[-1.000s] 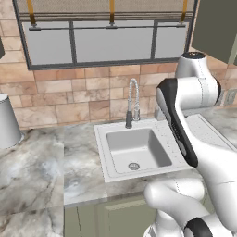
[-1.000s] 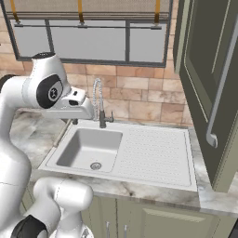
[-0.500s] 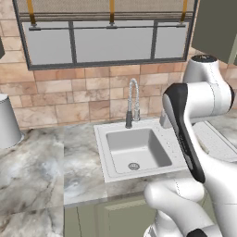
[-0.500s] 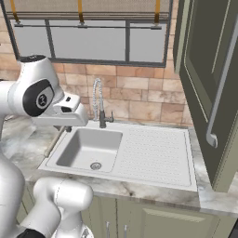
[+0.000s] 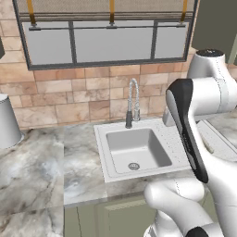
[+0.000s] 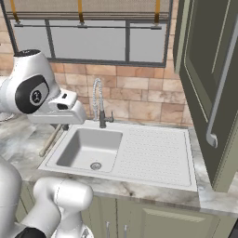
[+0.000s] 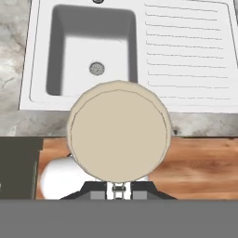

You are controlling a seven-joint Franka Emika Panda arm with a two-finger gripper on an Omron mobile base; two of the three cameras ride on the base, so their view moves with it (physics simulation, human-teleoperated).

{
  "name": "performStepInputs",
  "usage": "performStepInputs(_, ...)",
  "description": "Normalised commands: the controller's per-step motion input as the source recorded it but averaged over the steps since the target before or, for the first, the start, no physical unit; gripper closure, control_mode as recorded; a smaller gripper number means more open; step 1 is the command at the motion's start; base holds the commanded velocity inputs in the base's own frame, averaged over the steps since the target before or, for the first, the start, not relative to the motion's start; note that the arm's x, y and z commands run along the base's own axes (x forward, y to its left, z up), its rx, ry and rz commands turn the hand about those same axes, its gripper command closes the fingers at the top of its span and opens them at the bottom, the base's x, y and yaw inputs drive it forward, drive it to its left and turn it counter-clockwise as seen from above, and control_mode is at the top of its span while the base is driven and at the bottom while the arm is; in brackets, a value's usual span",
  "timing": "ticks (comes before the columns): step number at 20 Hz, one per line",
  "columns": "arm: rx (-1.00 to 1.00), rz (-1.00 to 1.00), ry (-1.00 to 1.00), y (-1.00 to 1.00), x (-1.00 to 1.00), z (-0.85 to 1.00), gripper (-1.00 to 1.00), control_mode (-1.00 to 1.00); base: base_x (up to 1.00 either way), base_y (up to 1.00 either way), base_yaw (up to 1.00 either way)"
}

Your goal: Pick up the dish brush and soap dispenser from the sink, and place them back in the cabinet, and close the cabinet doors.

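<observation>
Pincer (image 7: 118,189) tips hidden behind dish brush (image 7: 118,135) head, above sink (image 7: 186,60).

Dish brush (image 7: 118,135) handle hidden behind its round head

Arm (image 5: 194,134) has swung rightward

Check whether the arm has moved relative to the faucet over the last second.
Yes. In the right base view the arm's hand end has swung left and lower, clear of the faucet, which it overlapped a second ago.
</observation>
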Motion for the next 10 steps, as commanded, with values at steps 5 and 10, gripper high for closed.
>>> performStepInputs(5,0.00,0.00,0.04,0.00,-0.06,0.04,1.00,-1.00,0.00,0.00,0.00)
performStepInputs(10,0.01,0.00,0.03,0.00,-0.06,0.00,1.00,-1.00,0.00,0.00,0.00)
